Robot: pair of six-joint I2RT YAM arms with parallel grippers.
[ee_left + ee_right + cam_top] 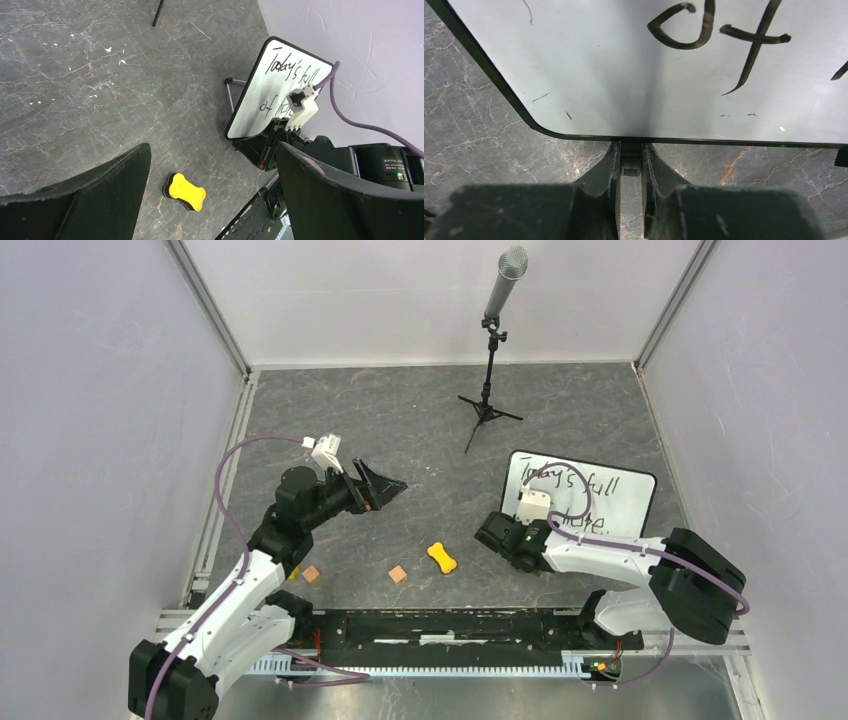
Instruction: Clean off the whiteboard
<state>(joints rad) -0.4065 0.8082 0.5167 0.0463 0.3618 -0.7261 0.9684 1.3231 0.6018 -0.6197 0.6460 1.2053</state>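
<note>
**Brace First, Then Wipe**

Find the whiteboard (625, 510) standing tilted on the worktop (400, 420), with black handwriting across its face and none of it wiped yet.

Note the right end effector (631, 150): pressed together on the whiteboard's lower rim, close to a rounded corner, pinching only that thin edge. Judge this grip good for steadying, not for lifting. Hold firm without twisting, or risk tipping the board or losing the rim.

Note the left end effector (385, 490): spread wide, gripping nothing, hanging above the worktop well to the left of the whiteboard.

Pick out the yellow bone-shaped pad (441, 557), probably the eraser, lying flat a little to the left of the whiteboard's near corner and apart from it. Bring the spread fingers down squarely over the pad's narrow waist and close gently. Check for the wiping face before pressing; not clear from here.

Steer clear of the small brown cubes (398, 574), farther left of the whiteboard than the pad.

Wipe with light, flat strokes, pushing into the bracing grip rather than away from it. Start at the top line of writing and work down toward the pinched rim.
</note>
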